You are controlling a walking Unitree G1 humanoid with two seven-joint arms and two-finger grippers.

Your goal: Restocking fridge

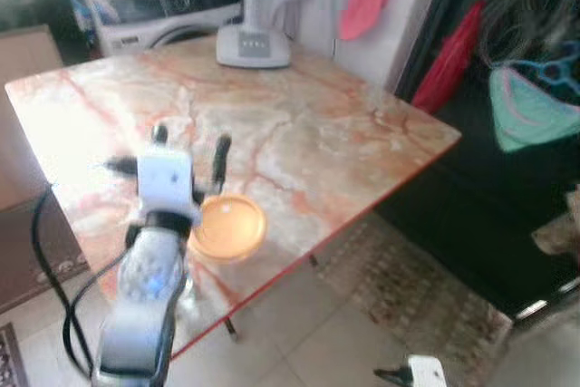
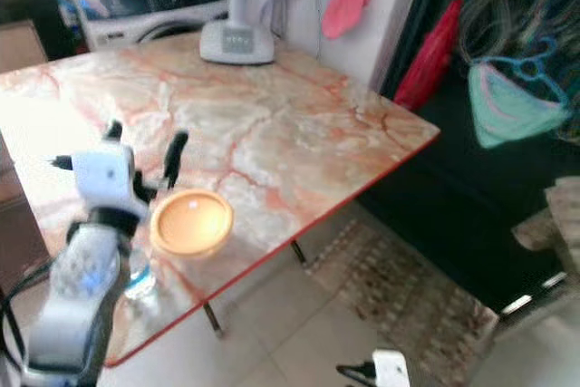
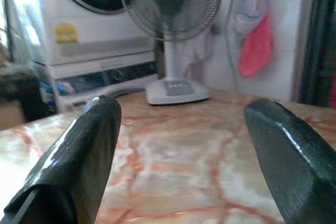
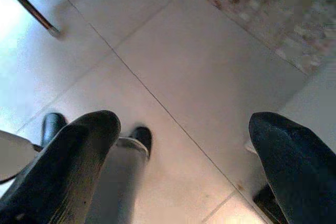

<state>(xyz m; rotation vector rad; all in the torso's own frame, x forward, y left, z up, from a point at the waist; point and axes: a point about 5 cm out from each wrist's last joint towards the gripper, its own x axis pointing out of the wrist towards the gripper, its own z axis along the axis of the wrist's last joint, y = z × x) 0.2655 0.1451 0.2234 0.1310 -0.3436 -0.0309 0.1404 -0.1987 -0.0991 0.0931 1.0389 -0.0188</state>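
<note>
Right now the left gripper [image 1: 191, 153] hovers over the marble table [image 1: 344, 133], its two black fingers spread wide and grasping nothing. Just beside it sits the open orange bowl [image 1: 227, 226], near the table's front edge, apart from the fingers. At the far edge stands a fan base [image 1: 253, 46]. Down by the tiled floor [image 4: 210, 77], the right gripper [image 4: 184, 150] hangs with fingers apart, empty.

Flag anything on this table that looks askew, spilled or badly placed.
Nothing is spilled or damaged. The open orange bowl sits close to the near edge of the marble table, by a clear bottle that is also at the edge. The left gripper hovers above the tabletop beside the bowl, jaws open. The fan base stands upright.
</note>
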